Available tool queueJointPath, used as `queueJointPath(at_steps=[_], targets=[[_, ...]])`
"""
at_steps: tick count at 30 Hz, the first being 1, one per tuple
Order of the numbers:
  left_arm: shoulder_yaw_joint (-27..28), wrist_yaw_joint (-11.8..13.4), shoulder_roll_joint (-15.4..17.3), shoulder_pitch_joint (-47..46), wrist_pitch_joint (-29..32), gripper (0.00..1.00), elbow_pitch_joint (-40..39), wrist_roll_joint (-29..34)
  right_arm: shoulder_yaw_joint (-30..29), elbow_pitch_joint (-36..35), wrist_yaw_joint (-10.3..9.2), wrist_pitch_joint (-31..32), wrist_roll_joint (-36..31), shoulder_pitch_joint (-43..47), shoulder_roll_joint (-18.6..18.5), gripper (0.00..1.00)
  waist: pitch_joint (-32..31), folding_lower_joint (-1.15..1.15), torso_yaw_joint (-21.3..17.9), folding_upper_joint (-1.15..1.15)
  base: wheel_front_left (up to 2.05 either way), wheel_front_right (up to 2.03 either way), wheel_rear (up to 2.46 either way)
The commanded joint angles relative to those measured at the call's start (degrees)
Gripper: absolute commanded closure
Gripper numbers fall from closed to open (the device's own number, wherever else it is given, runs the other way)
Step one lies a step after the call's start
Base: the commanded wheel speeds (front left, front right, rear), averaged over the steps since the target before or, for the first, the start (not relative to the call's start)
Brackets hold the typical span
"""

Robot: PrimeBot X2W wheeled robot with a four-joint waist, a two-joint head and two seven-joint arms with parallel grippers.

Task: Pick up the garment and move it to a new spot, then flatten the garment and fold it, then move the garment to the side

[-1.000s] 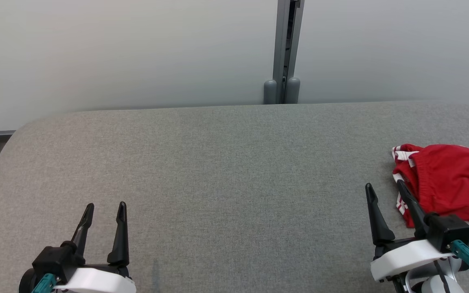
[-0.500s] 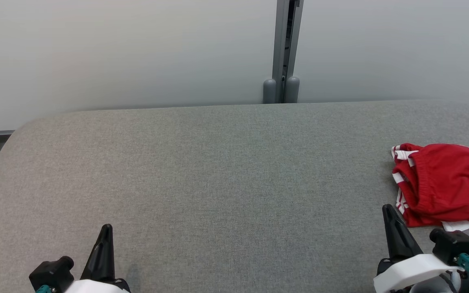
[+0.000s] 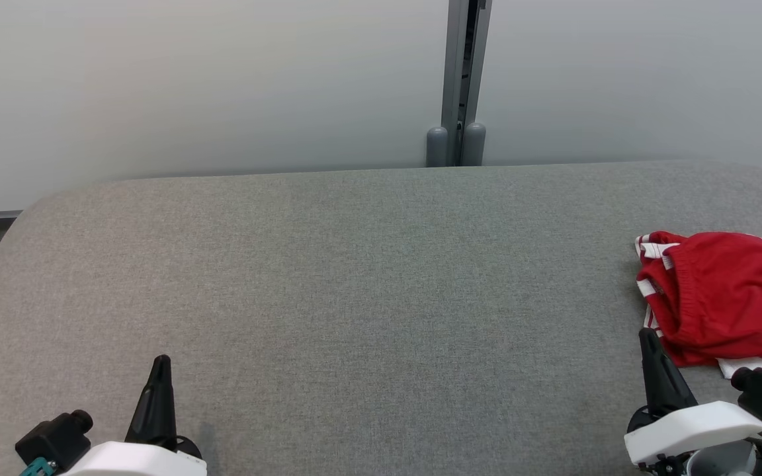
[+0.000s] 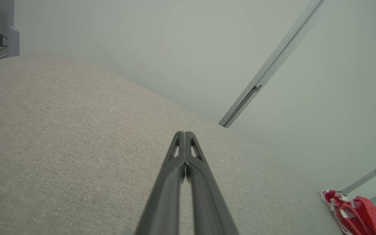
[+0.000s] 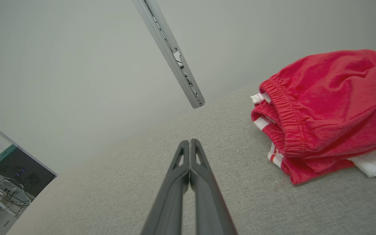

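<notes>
Left gripper (image 3: 161,362), right gripper (image 3: 648,334) both closed, empty, red garment (image 3: 725,297) beside the right — wrist view shows elastic waistband (image 5: 284,127).

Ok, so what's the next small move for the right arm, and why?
Probably keep the right tool shut and ease it slightly to the right into a rest pose. The garment lies folded near the right end of the grey table, set aside, and the tool is shut just beside it, so it has no need to open.
</notes>
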Motion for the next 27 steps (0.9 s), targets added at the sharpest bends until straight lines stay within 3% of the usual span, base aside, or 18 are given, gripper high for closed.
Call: queueJointPath(at_steps=[1,27], targets=[[0.44,-0.23,0.38,-1.88,0.26,1.0,-1.01,-1.81,-0.58,-1.11,0.0,0.48,1.84,-1.37,-0.29,1.0,0.01,0.0,0.0,0.0,0.0,0.0,0.0],[1.88,-0.91,0.55,-3.88,5.57,1.0,-1.49,-21.74,-3.38,-2.37,0.0,5.79,22.38,-1.86,-0.27,1.0,0.36,0.0,-0.22,0.0,0.0,0.0,0.0]])
